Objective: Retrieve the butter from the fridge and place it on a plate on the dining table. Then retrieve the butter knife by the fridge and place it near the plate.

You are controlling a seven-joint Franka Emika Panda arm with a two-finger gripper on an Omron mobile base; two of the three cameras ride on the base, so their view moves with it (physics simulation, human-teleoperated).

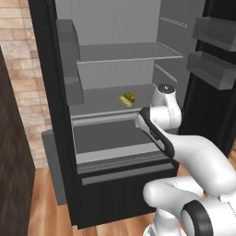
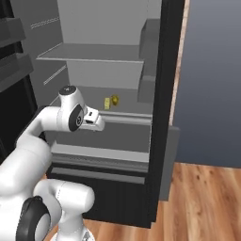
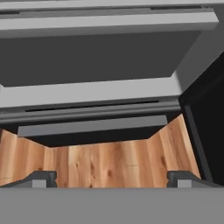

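The fridge point(image 1: 60, 138) stands open, showing grey shelves and a lower drawer point(image 3: 87, 127). On its middle shelf lies the butter point(image 1: 125, 102), a small pale-yellow stick, touching or nearly touching a darker golden-brown lump point(image 1: 131, 96). From the other side the butter point(image 2: 107, 103) lies left of the lump point(image 2: 115, 100). My gripper point(image 3: 111, 178) is open with nothing between its fingertips point(image 3: 43, 178). It points down over the drawer front and the wooden floor, in front of the fridge and lower than the butter's shelf. The plate, the dining table and the butter knife are out of view.
Open door bins point(image 1: 212, 69) hang to the right of the fridge cavity. A brick wall point(image 1: 20, 69) and a dark cabinet side point(image 1: 14, 175) stand on the left. Wooden floor point(image 2: 202, 202) lies in front, and a blue-grey wall point(image 2: 212, 84) is on the right.
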